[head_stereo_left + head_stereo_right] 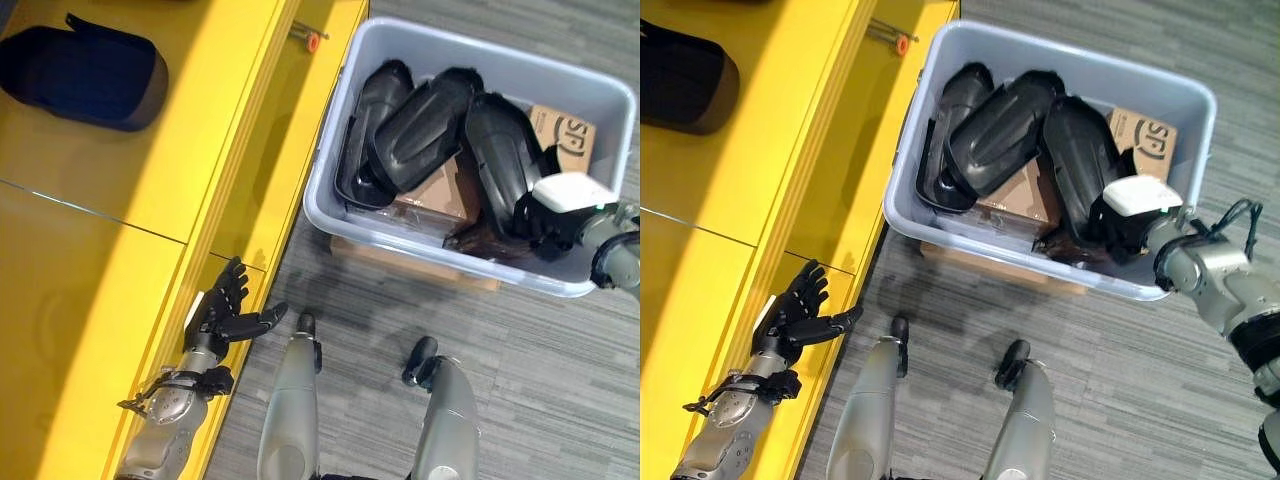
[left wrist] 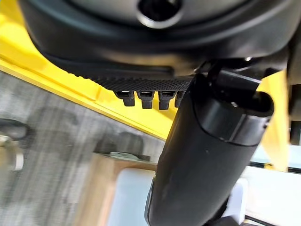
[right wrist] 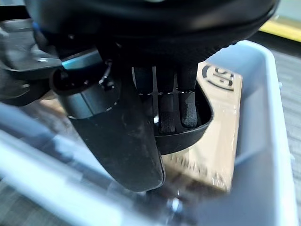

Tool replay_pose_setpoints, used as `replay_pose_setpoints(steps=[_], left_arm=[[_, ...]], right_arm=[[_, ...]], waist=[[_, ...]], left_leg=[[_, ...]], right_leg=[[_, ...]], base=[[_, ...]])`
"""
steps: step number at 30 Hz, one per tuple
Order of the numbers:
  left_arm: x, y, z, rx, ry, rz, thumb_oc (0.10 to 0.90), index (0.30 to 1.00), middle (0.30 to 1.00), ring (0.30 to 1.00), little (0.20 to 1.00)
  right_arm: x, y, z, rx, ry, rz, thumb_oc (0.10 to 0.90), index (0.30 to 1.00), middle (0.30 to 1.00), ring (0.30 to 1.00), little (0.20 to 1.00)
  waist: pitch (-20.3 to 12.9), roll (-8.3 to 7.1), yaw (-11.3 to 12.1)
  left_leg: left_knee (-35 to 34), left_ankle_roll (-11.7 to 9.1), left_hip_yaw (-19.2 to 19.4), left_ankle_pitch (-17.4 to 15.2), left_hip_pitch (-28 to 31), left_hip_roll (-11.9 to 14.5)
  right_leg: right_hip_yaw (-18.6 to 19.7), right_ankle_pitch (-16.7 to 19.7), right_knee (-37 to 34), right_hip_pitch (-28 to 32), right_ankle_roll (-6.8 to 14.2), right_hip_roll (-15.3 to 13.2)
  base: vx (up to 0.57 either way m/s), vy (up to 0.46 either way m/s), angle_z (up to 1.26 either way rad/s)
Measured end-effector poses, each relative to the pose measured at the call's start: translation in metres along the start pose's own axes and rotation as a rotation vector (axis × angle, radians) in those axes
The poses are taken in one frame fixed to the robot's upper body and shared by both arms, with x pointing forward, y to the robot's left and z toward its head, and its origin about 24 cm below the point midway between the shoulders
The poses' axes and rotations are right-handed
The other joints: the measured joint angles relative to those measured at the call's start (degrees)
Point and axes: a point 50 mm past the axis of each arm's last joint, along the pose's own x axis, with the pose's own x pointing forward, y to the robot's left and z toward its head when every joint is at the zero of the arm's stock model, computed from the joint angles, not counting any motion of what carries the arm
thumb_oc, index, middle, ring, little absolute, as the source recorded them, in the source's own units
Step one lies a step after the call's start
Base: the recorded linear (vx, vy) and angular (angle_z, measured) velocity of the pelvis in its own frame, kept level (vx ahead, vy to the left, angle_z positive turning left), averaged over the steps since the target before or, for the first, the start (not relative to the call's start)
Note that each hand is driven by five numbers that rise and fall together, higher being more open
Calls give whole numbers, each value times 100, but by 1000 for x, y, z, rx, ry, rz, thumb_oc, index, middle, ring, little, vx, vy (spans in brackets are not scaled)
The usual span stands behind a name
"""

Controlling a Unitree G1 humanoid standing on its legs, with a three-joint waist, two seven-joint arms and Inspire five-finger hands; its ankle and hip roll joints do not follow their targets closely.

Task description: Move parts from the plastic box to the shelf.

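Note:
A grey plastic box [image 1: 328, 150] stands on the floor and holds three black curved parts [image 1: 425, 125] leaning side by side. My right hand [image 1: 545, 228], with a white cover on its back, reaches into the box's right end. Its fingers [image 3: 170, 113] and thumb are curled on the rim of the rightmost black part [image 1: 500, 160]. Another dark part [image 1: 85, 75] lies on the yellow shelf [image 1: 100, 260] at the far left. My left hand [image 1: 225, 315] hangs open and holds nothing at the shelf's front edge, well left of the box.
Cardboard boxes [image 1: 565, 135] lie in the plastic box under and behind the parts. A flat cardboard piece [image 1: 400, 258] sticks out beneath the box. A small orange-tipped pin [image 1: 308, 38] sits on the shelf edge near the box's corner. Grey floor lies beside shelf and box.

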Motion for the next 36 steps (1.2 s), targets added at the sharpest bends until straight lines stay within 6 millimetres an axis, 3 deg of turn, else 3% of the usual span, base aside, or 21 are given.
replay_pose_setpoints(steps=[2,4,6,13,21,27,36], left_arm=[[-1,5,1,1,1,14,900,1000,1000,1000,1000],[-4,10,-3,6,25,28,900,1000,1000,1000,1000],[-7,16,-4,9,33,49,900,1000,1000,1000,1000],[-8,19,-7,8,55,51,900,1000,1000,1000,1000],[-26,24,-23,9,128,60,900,1000,1000,1000,1000],[-40,21,-43,-26,198,89,900,1000,1000,1000,1000],[-42,11,-53,-80,221,99,900,1000,1000,1000,1000]], right_arm=[[-1,6,1,5,-7,22,400,300,300,300,300],[-5,13,4,22,-28,40,400,300,300,300,300],[-7,7,8,37,-48,9,400,300,300,300,300],[-11,-16,13,53,-84,-80,400,300,300,300,300],[-14,-25,31,36,-184,-105,400,300,300,300,300],[-20,-11,32,54,-195,-71,400,300,300,300,300],[-19,-9,29,65,-170,-51,400,300,300,300,300]], waist=[[-29,-74,-106],[-54,-122,-99],[-202,-281,-160],[-463,-325,-188],[-1138,-359,-311],[-1740,-367,-365],[-1898,-296,-474]], left_leg=[[-204,4,38,49,249,32],[-501,-47,39,131,657,97],[-846,-63,144,270,930,161],[-1738,-121,263,572,1867,180],[-2511,-125,423,761,2590,189],[-3444,-148,720,1080,3224,179],[-3831,-167,865,1238,3566,184]], right_leg=[[-104,45,-261,286,-45,47],[-120,228,-647,703,42,191],[-165,398,-1046,963,46,281],[-278,697,-1893,1851,92,420],[-382,1019,-2833,2580,154,582],[-338,1458,-3852,3105,191,756],[-245,1604,-4164,3321,203,855]], base=[[128,-7,-3],[63,-2,-13],[151,-1,-18],[84,8,-4],[59,21,-5],[50,31,-15],[3,10,-6]])
